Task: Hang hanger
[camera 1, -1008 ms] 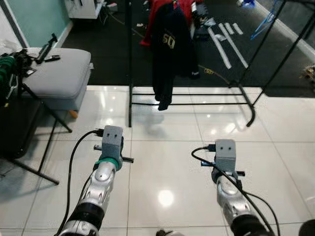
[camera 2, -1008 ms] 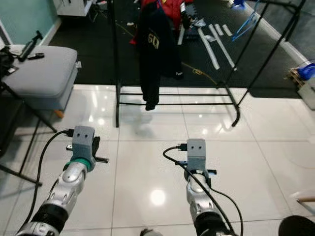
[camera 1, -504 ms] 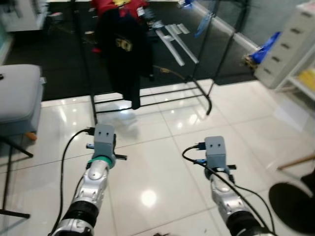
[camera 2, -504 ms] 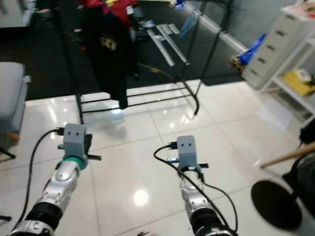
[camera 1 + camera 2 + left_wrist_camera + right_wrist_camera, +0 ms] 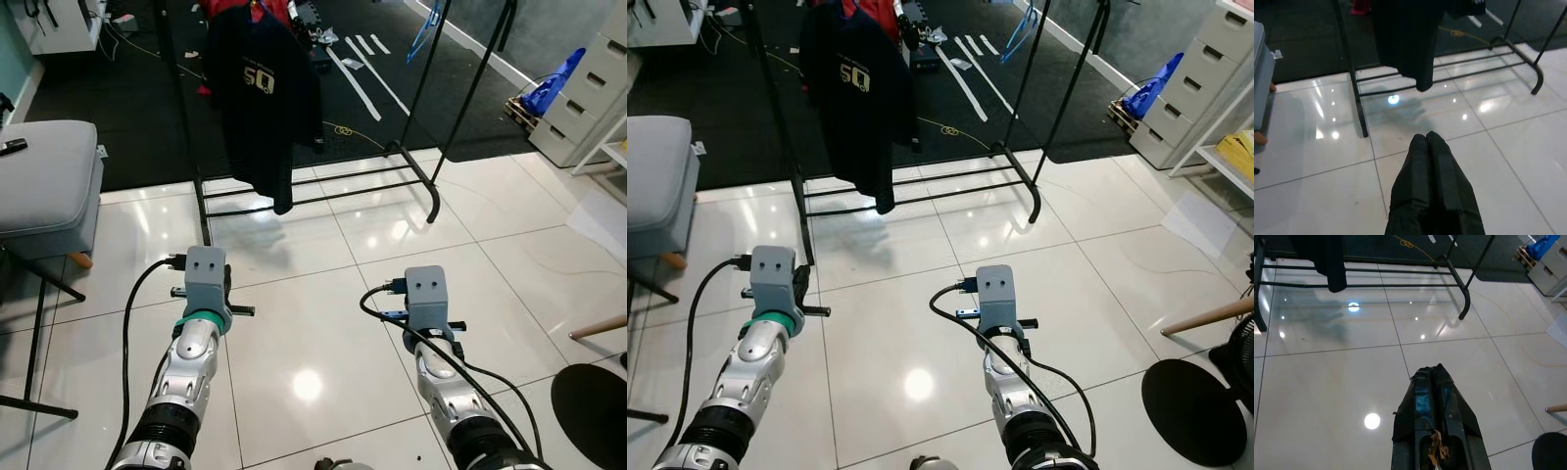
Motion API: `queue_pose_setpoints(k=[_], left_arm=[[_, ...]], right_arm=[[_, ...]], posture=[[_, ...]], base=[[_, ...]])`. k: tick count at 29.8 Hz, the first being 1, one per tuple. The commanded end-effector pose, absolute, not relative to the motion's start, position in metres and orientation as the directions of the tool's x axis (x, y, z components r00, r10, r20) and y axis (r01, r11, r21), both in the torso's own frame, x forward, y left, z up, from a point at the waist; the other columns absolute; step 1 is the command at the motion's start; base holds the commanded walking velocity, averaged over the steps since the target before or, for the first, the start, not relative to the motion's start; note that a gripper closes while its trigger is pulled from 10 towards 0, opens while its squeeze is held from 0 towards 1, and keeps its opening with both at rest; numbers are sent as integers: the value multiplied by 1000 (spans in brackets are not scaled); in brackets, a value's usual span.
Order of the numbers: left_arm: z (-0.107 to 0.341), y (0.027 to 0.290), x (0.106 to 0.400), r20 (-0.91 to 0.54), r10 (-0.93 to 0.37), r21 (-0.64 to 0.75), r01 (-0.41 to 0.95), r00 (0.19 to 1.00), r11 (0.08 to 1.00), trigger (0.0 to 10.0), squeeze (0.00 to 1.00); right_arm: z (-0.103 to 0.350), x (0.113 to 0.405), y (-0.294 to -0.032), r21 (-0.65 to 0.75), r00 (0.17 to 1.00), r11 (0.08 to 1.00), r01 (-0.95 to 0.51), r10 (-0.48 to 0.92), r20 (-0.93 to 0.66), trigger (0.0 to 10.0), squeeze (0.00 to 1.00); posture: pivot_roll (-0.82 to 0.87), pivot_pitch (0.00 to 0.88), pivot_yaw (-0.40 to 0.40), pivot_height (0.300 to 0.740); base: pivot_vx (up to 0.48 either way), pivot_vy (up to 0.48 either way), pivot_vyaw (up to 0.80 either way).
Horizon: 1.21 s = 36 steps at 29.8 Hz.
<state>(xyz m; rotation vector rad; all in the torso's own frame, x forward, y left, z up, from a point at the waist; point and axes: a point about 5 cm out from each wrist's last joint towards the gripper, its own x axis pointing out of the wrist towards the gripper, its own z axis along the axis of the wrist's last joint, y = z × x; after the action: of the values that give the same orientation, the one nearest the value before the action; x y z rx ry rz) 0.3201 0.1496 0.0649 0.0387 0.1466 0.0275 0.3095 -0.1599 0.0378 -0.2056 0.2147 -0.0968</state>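
Rack stands ahead on the tile floor, with a dark shirt hanging at its left end. Left gripper and right gripper hover over the floor, fingers pressed together, holding nothing.

The one mark that can be read stands on the dark shirt hanging from the black clothes rack: a pale yellow print on its chest that looks like the number "50", though the first figure could also be an S. Finer lettering beside or under it is too small to tell
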Motion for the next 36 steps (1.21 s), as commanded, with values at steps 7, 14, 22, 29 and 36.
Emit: queue_pose_setpoints(k=[7, 14, 22, 29, 36], left_arm=[[62, 147, 315, -158, 8, 18, -5, 987, 1000, 10000, 0], [62, 146, 314, -156, 2, 16, 1, 988, 1000, 10000, 0], [62, 146, 314, -158, 3, 19, 0, 988, 1000, 10000, 0], [62, 146, 313, -158, -3, 18, 6, 987, 1000, 10000, 0], [63, 146, 313, -160, -8, 21, 12, 987, 1000, 10000, 0]], right_arm=[[33, 305, -164, -219, 968, 973, 79, -126, -215, 10000, 0], [32, 304, -164, -221, 966, 972, 78, -129, -223, 10000, 0], [31, 303, -165, -223, 965, 971, 82, -133, -226, 10000, 0], [31, 302, -166, -224, 964, 971, 86, -138, -225, 10000, 0], [31, 302, -166, -227, 965, 970, 88, -140, -223, 10000, 0]], posture=[[18, 36, -5, 740], [18, 42, -5, 740], [14, 46, -3, 740], [11, 49, -1, 740], [8, 58, 2, 740]], base=[[208, 0, 0], [325, 0, 0], [333, 0, 0], [333, 0, 0], [329, 0, 0]])
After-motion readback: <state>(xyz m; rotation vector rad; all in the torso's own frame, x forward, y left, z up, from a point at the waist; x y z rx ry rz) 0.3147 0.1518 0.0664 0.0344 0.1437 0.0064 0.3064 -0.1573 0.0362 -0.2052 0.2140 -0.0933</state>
